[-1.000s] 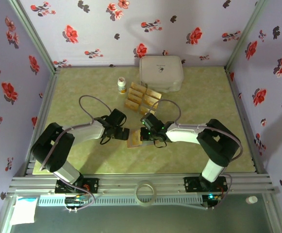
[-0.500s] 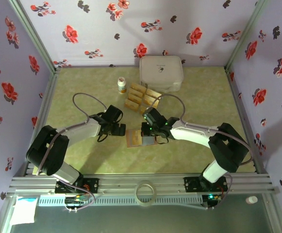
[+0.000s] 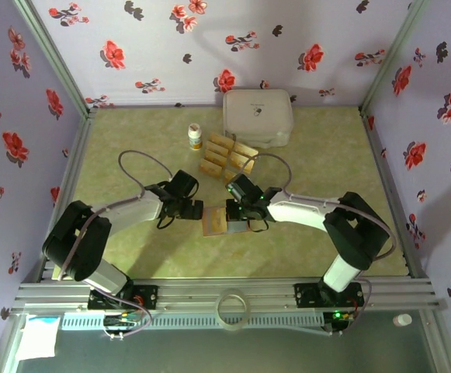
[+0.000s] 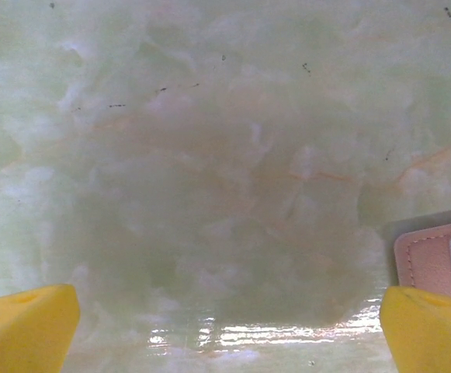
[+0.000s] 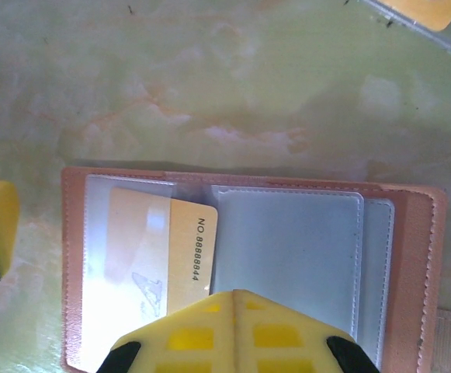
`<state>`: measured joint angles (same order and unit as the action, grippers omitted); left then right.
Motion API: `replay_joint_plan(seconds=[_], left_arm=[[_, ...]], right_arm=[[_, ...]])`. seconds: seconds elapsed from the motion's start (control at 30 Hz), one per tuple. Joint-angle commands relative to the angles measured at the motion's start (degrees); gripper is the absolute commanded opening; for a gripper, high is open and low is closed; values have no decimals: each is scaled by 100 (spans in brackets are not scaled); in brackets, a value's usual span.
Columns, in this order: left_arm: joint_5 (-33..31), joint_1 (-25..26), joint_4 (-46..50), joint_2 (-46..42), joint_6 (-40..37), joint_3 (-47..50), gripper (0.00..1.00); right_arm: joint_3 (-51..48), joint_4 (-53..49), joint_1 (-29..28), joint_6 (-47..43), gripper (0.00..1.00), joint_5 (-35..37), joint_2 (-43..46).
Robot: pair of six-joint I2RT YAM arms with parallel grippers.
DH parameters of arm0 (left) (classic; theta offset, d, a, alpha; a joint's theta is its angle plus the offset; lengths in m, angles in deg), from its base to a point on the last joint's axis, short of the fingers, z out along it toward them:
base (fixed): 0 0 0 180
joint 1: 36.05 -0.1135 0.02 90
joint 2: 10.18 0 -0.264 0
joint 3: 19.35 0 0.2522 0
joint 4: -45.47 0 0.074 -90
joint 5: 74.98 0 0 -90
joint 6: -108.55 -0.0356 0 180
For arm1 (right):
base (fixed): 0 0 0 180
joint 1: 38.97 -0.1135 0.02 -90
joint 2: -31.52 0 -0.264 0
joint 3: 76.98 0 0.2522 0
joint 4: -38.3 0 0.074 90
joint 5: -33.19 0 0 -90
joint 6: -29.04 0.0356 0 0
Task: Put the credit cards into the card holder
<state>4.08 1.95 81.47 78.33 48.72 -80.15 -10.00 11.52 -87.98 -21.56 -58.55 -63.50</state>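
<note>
The card holder [image 5: 411, 256] lies open on the table [image 3: 132, 155] btw. the two arms, with one gold card [image 5: 175, 249] partly in a pocket (its number end sticks out). The right gripper [image 5: 236, 307], fingers pressed together on nothing, is just over this card. The left gripper [image 4: 225, 334] is spread wide above bare table beside the holder, and the other credit cards [image 3: 227, 155] lie further back, near a white box [image 3: 258, 116].

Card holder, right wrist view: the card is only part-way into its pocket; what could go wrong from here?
The gold card sticks partly out of its sleeve; a push from the shut right gripper could skew or buckle it. The open left gripper sits beside the card holder, not gripping it, so it may slide instead.
</note>
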Motion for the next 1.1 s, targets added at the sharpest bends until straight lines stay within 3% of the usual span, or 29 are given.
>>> replay_joint_plan(seconds=[0.0, 1.07], left_arm=[[-141, 45, 277, 169, 190, 27, 100], [57, 186, 185, 659, 5, -172, 100]], right_arm=[[187, -35, 24, -87, 0, -64, -173], [581, 93, -38, -38, 0, -354, -728]])
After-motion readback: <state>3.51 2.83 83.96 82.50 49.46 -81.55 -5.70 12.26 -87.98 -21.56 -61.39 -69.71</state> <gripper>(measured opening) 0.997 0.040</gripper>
